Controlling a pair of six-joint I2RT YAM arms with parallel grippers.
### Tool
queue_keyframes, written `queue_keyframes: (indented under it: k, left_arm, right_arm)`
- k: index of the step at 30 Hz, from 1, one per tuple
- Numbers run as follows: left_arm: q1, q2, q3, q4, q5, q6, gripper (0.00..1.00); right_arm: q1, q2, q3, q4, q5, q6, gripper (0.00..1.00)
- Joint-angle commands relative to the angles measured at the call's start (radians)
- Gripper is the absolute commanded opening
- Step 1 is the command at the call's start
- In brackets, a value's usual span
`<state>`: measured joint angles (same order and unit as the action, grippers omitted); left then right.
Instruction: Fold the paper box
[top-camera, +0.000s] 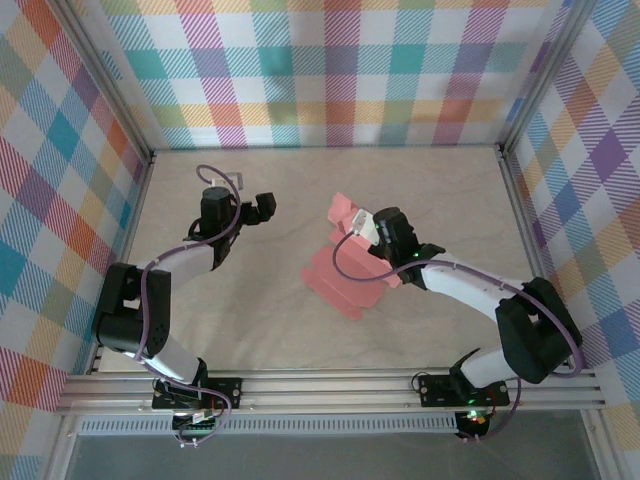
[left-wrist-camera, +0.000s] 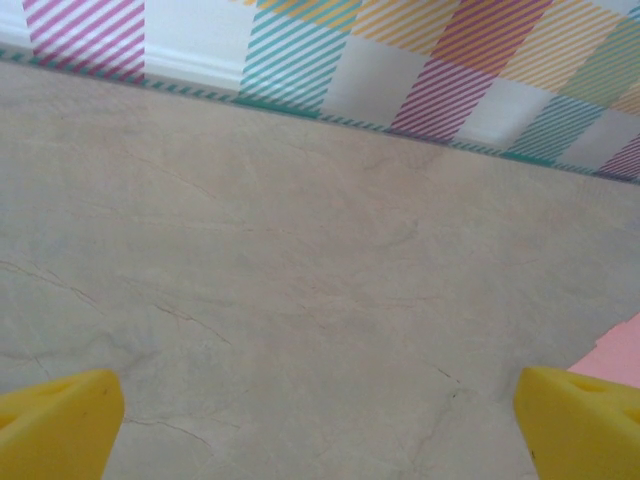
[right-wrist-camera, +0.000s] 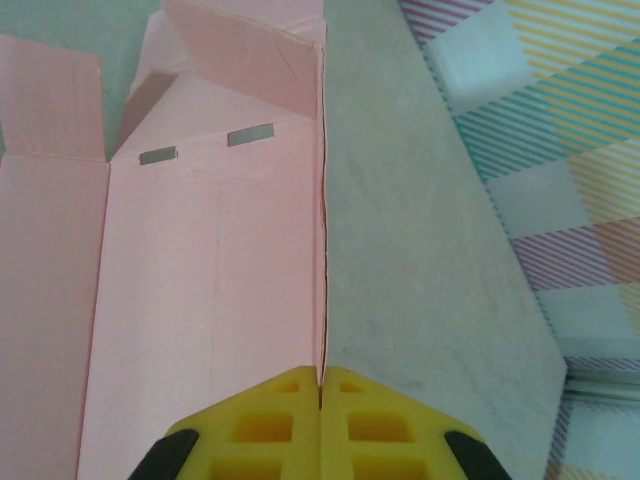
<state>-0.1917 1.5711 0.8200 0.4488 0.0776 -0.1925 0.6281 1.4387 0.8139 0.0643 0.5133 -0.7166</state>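
Salmon-pink thin-card paper box seems half folded: my right gripper pinches one panel edge, so the wide-open left gripper, left of it, must approach next.

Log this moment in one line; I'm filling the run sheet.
task: fold paper box | right gripper: shut on box edge | left gripper: open, above table, holding nothing

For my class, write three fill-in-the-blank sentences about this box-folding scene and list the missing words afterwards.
1. The paper box is made of thin card coloured ____.
2. The right gripper is ____ on one edge of that card.
3. The left gripper is ____ above the bare table, with nothing between its fingers.
Missing words: pink; shut; open.
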Motion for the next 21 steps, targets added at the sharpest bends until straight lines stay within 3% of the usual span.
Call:
queue_keyframes:
  k: [1, 7, 13, 18, 21]
  left_arm:
    - [0.015, -0.023, -0.009, 0.062, -0.010, 0.047, 1.00]
    - [0.017, -0.003, -0.035, 0.161, 0.031, 0.111, 1.00]
    - [0.024, 0.020, -0.008, 0.111, 0.110, 0.174, 1.00]
    - [0.048, 0.039, 0.017, 0.078, 0.131, 0.135, 1.00]
    - [0.065, 0.053, 0.046, 0.029, 0.122, 0.136, 1.00]
  right_arm:
    - [0.033, 0.036, -0.019, 0.125, 0.078, -0.081, 0.00]
    - [0.085, 0.075, -0.017, 0.233, 0.095, -0.171, 0.00]
    - [0.162, 0.115, -0.055, 0.395, 0.114, -0.317, 0.00]
    - [0.217, 0.155, -0.128, 0.634, 0.131, -0.454, 0.00]
    - [0.235, 0.163, -0.147, 0.683, 0.131, -0.476, 0.00]
